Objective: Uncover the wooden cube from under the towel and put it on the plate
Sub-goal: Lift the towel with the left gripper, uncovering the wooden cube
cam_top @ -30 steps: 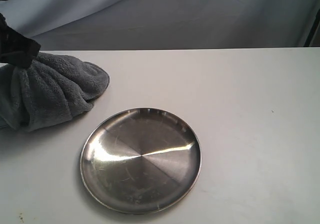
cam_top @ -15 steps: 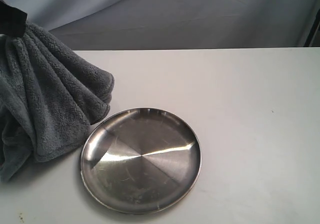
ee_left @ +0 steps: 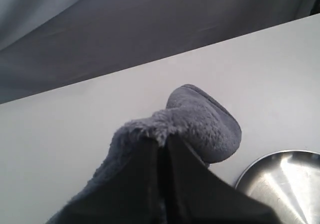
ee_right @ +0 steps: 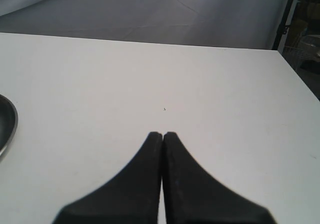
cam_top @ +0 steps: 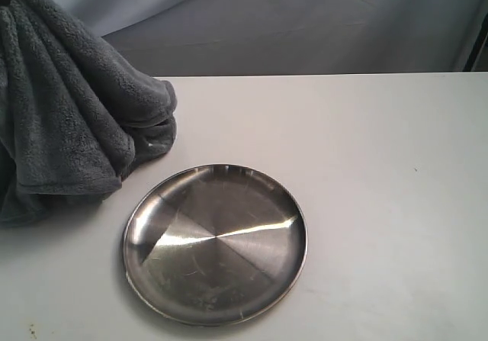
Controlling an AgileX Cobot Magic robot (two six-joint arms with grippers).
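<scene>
The blue-grey plush towel [cam_top: 69, 120] hangs in long folds at the far left of the exterior view, lifted by its top, its lower folds still on the table. My left gripper [ee_left: 161, 140] is shut on a pinch of the towel [ee_left: 200, 119]; in the exterior view the gripper is out of frame above the top left corner. The shiny steel plate [cam_top: 215, 243] lies empty on the table in front of the towel, and its rim [ee_left: 280, 179] shows in the left wrist view. The wooden cube is hidden. My right gripper [ee_right: 162, 134] is shut on nothing above bare table.
The white table [cam_top: 381, 188] stretches to the right of the plate. A grey cloth backdrop [cam_top: 320, 20] hangs behind the far edge. The plate's rim [ee_right: 6, 129] shows at one side of the right wrist view.
My left gripper has risen with the towel, leaving the exterior view at the top left. The towel went from a low bundle to long hanging folds. The plate has not moved.
</scene>
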